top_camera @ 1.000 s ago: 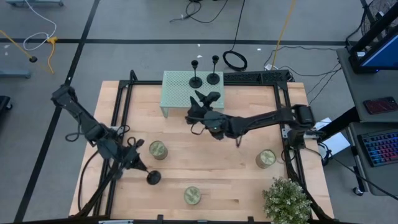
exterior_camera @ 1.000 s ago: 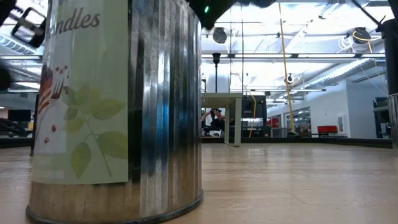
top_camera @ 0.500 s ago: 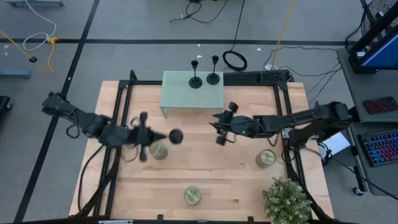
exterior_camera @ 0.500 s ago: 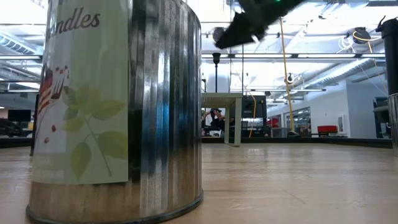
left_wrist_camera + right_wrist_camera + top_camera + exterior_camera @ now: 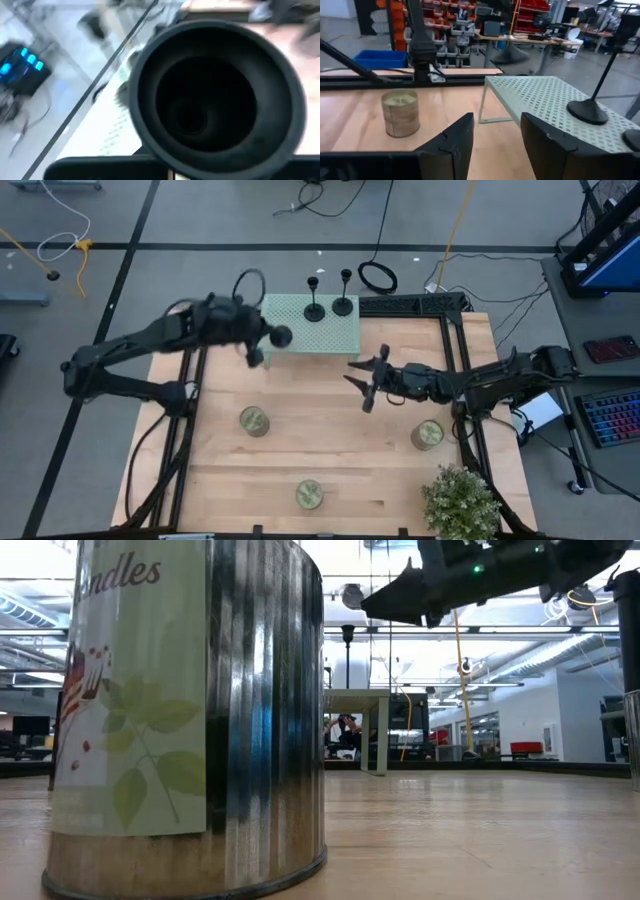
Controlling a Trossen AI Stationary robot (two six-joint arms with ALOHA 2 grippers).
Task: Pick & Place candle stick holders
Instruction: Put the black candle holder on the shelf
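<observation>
While the left jaws (image 5: pixel 262 340) hang above the near-left corner of the pale green perforated stand (image 5: pixel 310 327), they are clamped on a black candle stick holder (image 5: pixel 280 336), whose round candle cup fills the left wrist view (image 5: pixel 215 95) with its hollow mouth facing the camera. Two more candle stick holders (image 5: pixel 314 308) (image 5: pixel 343 302) stand upright on the far edge of that stand, well beyond the held one and close beside each other. The right jaws (image 5: pixel 365 380) hover over the bare wooden table (image 5: pixel 330 440), spread apart and gripping nothing; past their tips the right wrist view shows the stand (image 5: pixel 545 102), one holder's base (image 5: pixel 587 110) on it, and a squat round tin (image 5: pixel 400 112) off to one side. Three such tins (image 5: pixel 253 420) (image 5: pixel 309 494) (image 5: pixel 427 434) sit on the table below both jaws.
</observation>
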